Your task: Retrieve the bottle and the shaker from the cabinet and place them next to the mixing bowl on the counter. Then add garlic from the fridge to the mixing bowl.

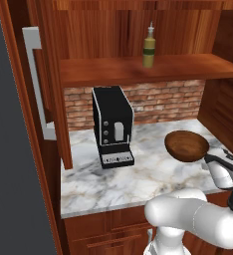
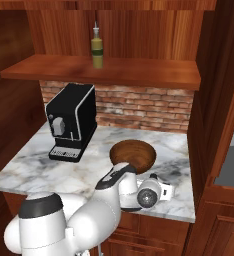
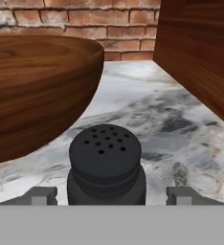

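Shaker: the dark shaker (image 3: 106, 165) with a perforated cap stands upright on the marble tabletop (image 1: 138, 172), just beside the mixing bowl.
Tool: the tool (image 3: 106, 195) is spread open; one finger (image 3: 39, 195) sits on each side of the shaker, with a gap visible on both sides.
Mixing bowl: the brown wooden bowl (image 2: 134, 153) rests on the tabletop near the right cabinet wall (image 3: 200, 48).
Bottle: a yellow-green bottle (image 1: 149, 47) stands upright on the wooden shelf (image 2: 154, 75) above the tabletop.
Coffee machine: the black machine (image 1: 112, 124) stands against the brick backsplash (image 2: 149, 107), well left of the bowl.
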### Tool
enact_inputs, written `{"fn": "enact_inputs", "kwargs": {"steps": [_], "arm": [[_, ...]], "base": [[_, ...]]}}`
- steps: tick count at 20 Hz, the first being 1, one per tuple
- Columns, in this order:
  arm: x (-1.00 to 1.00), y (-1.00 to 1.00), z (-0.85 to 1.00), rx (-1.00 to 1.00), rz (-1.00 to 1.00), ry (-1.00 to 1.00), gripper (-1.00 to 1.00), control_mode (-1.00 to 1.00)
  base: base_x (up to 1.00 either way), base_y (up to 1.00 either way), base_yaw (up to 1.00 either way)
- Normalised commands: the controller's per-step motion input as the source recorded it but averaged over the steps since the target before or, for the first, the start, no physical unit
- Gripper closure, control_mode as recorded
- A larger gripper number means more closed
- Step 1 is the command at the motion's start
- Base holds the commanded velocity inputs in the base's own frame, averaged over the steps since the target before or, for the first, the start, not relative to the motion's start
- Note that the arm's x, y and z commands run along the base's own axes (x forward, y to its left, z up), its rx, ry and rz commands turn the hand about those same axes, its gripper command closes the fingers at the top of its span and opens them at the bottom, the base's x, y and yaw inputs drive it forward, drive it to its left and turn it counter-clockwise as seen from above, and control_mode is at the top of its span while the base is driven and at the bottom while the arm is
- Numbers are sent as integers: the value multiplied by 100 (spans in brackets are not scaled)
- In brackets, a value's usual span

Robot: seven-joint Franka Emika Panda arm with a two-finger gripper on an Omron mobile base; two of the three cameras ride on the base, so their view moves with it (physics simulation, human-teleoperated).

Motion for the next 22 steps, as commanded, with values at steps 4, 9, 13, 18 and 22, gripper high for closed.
{"fn": "enact_inputs", "kwargs": {"steps": [4,9,13,18,22], "arm": [[0,0,20,0,0,0,-100,-100],[-2,0,49,-1,0,1,-100,-100],[-13,0,53,-1,0,3,-100,-100],[-10,0,63,-1,0,8,-100,-100],[-16,0,62,-1,0,15,-100,-100]], "base": [[0,0,0],[0,0,0],[0,0,0],[0,0,0],[0,0,0]]}}
